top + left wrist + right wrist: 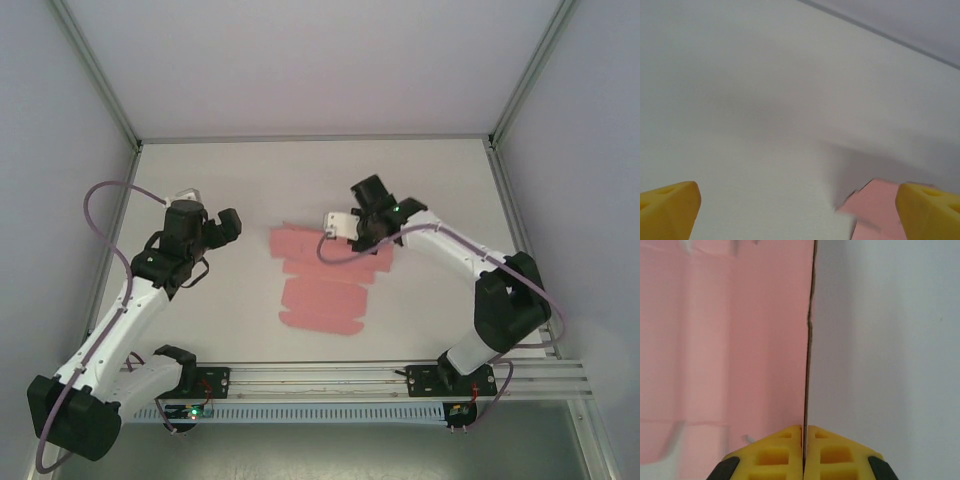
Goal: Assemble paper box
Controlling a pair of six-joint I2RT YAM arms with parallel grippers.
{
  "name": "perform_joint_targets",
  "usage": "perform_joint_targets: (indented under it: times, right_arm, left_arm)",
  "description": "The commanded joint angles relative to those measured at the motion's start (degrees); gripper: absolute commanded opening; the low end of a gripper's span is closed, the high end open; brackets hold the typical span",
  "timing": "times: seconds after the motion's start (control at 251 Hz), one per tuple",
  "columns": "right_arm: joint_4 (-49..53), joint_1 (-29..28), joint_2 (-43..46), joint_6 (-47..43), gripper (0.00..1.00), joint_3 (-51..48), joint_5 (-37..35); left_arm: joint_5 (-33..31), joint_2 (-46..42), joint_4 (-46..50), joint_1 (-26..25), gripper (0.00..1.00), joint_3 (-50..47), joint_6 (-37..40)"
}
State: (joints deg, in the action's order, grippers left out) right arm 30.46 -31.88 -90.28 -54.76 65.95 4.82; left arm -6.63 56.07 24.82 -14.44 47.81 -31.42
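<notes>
Barely begun: the paper box (320,292) lies as a flat sheet mid-worktop (220,170), no walls folded. The right claw (804,432) is clamped on its far-right edge. The left claw (799,202) hangs apart, just left of it.

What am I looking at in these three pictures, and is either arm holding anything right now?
Two robot arms are bolted at the near edge of a table. The top picture looks down from above and behind them. A flat pink sheet, the unfolded box, lies between them. The other two pictures come from wrist cameras; the yellow blocks are fingers. The left hand is open, holding nothing, near the sheet's corner. The right hand is shut on the sheet's edge.
</notes>
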Motion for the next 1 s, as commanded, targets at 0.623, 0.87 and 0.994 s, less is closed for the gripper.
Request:
perform_joint_targets:
  times: [0.623,0.87,0.994]
  right_arm:
    - [-32.2,-6.0,6.4,-7.8,0.00,-18.8,-11.9]
    - [-23.9,-3.5,5.7,-3.3,0.00,-15.2,-5.4]
    - [-22.8,-2.1,5.6,-2.7,0.00,-14.6,-2.2]
  left_arm:
    - [14.8,21.5,-8.2,1.1,1.00,9.2,7.9]
    - [27.9,26.1,-11.8,1.1,1.00,11.6,16.9]
    - [44.5,24.1,-18.7,0.9,1.00,6.8,32.0]
